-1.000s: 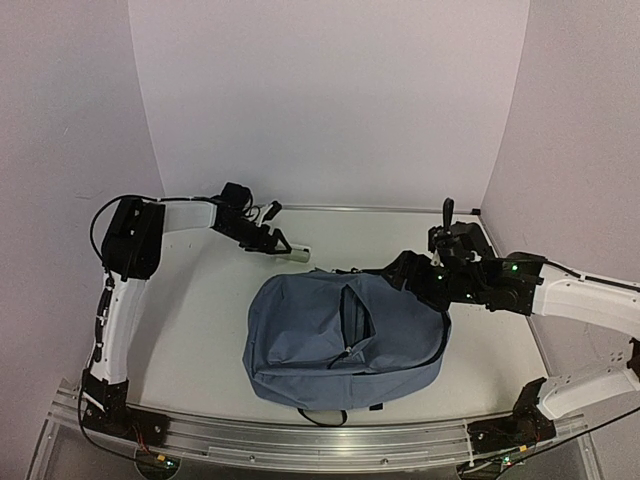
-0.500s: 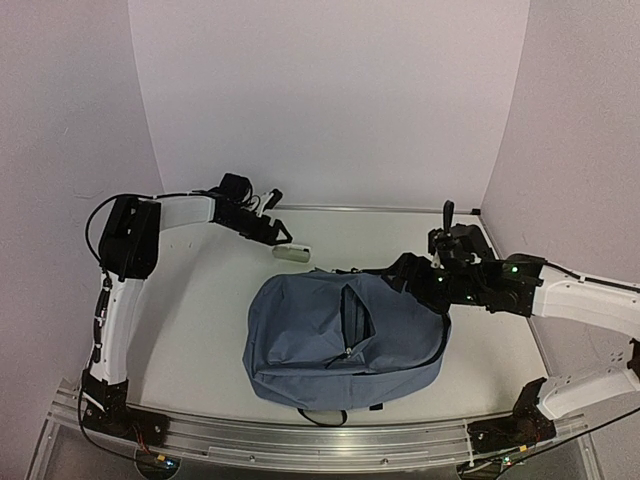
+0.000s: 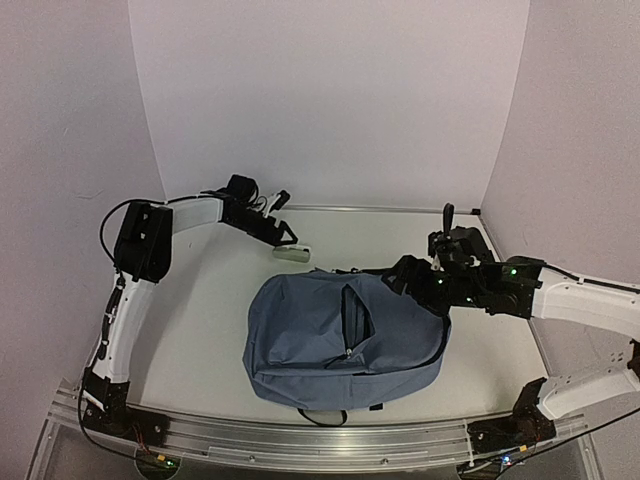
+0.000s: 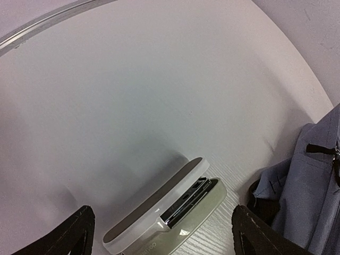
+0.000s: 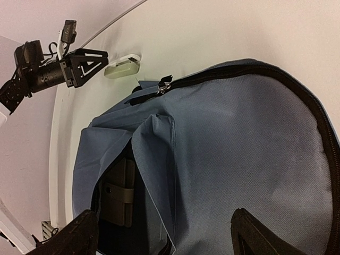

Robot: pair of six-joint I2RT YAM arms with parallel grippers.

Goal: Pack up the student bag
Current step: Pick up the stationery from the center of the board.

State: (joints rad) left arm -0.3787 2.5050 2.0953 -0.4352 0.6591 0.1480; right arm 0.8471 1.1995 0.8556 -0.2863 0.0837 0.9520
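Observation:
The student bag, dusty blue, lies flat in the middle of the table with its zip pocket gaping. It also shows in the right wrist view, where a brown strapped notebook sits inside the opening. A small pale green and white stapler-like item lies on the table just behind the bag's top. In the left wrist view this item lies between the spread tips. My left gripper is open over it, not touching. My right gripper is open and empty over the bag's right side.
The table is enclosed by white walls at the back and sides. A black camera mount stands up from my right wrist. The bag's black straps trail toward the front rail.

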